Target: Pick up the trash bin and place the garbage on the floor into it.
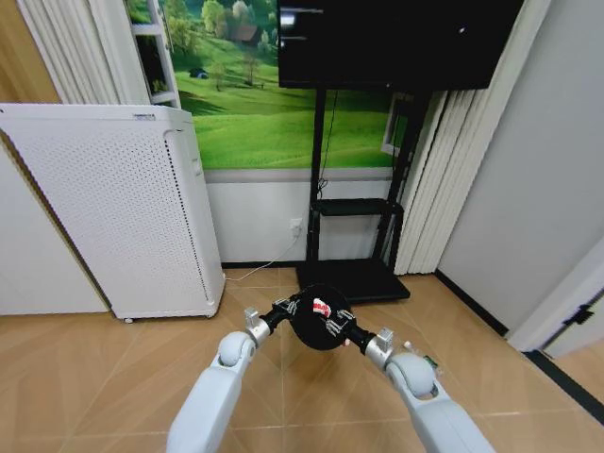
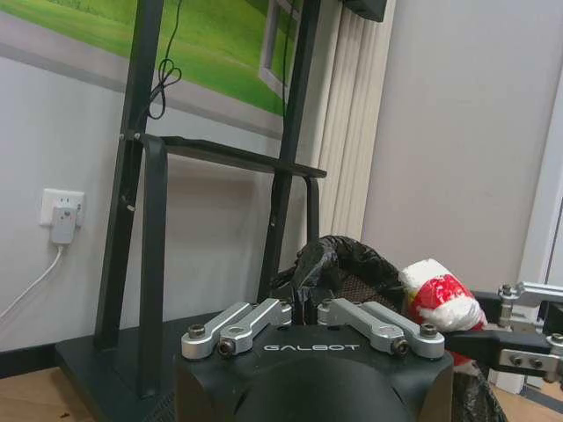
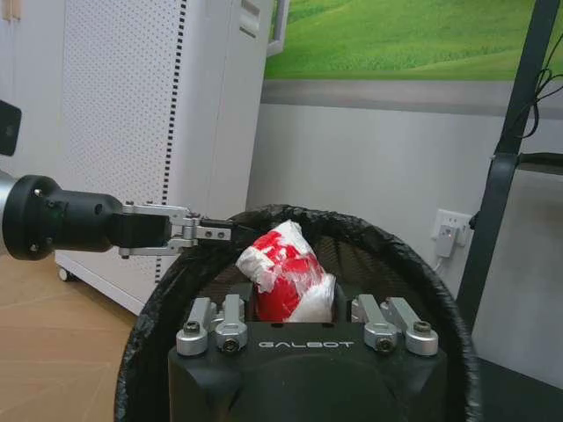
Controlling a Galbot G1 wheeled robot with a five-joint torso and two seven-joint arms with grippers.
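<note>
So the left pincer (image 1: 283, 309) is clamped onto the left rim of the trash bin (image 1: 317, 319), holding it up off the floor in front of the TV stand (image 1: 351, 274). On the right, the right pincer (image 1: 338, 324) is opening around a red-and-white piece of garbage (image 1: 322, 308) just above the bin's open mouth.

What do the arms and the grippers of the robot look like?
Both arms are smooth and pale grey-white, with rounded joints. The left gripper and the right gripper have black bodies marked GALBOT in white, silver metal linkage bars with dark bolts, and black fingertips.
</note>
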